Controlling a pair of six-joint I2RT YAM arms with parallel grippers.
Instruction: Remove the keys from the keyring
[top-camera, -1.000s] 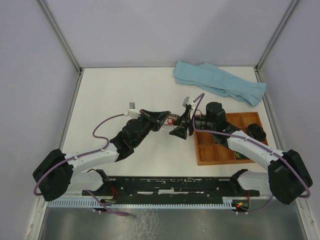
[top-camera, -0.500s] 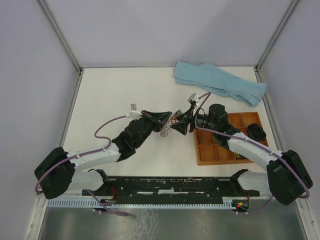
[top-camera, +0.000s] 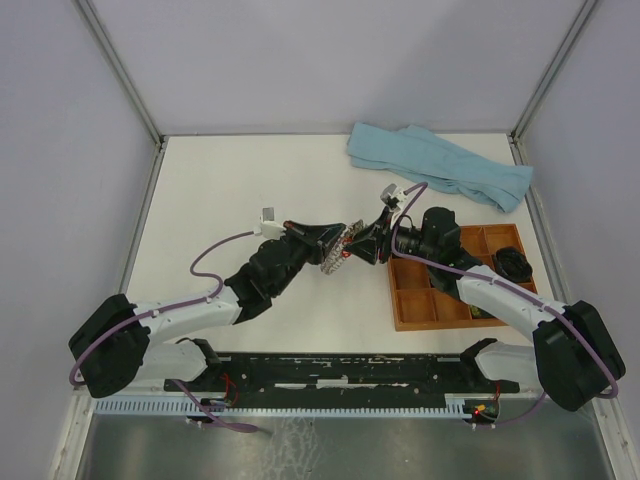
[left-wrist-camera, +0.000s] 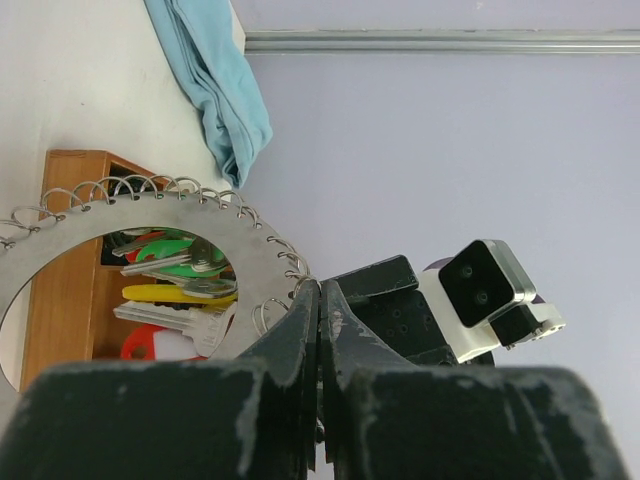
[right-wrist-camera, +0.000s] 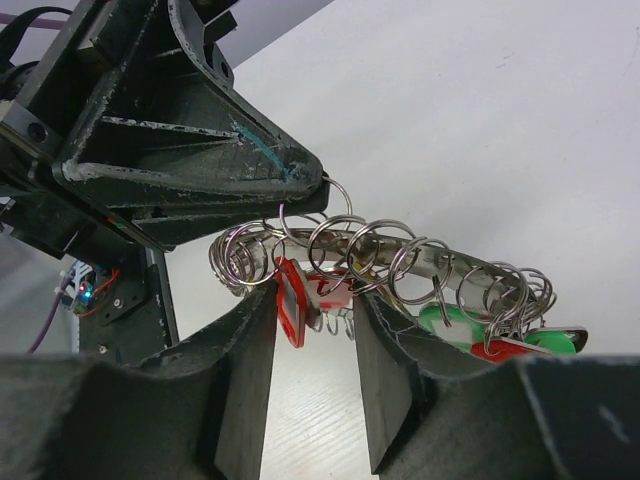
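Keyring (left-wrist-camera: 250, 245) left part cut by frame edge, lower rim behind left fingers (left-wrist-camera: 285, 345); keys (left-wrist-camera: 180, 290) inside it overlap, count unclear.

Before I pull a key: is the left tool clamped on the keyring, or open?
Shut on it. In the left wrist view the left tool has its fingers pressed together at the rim of the keyring.

Keyring (left-wrist-camera: 262, 250) looks brushed metal, keys (right-wrist-camera: 292, 300) carry glossy plastic heads (tray (top-camera: 420, 323): matt wood).

No lettering, brand, number or sign can be read anywhere, not even on the keys (right-wrist-camera: 292, 300) or the keyring (left-wrist-camera: 250, 250).
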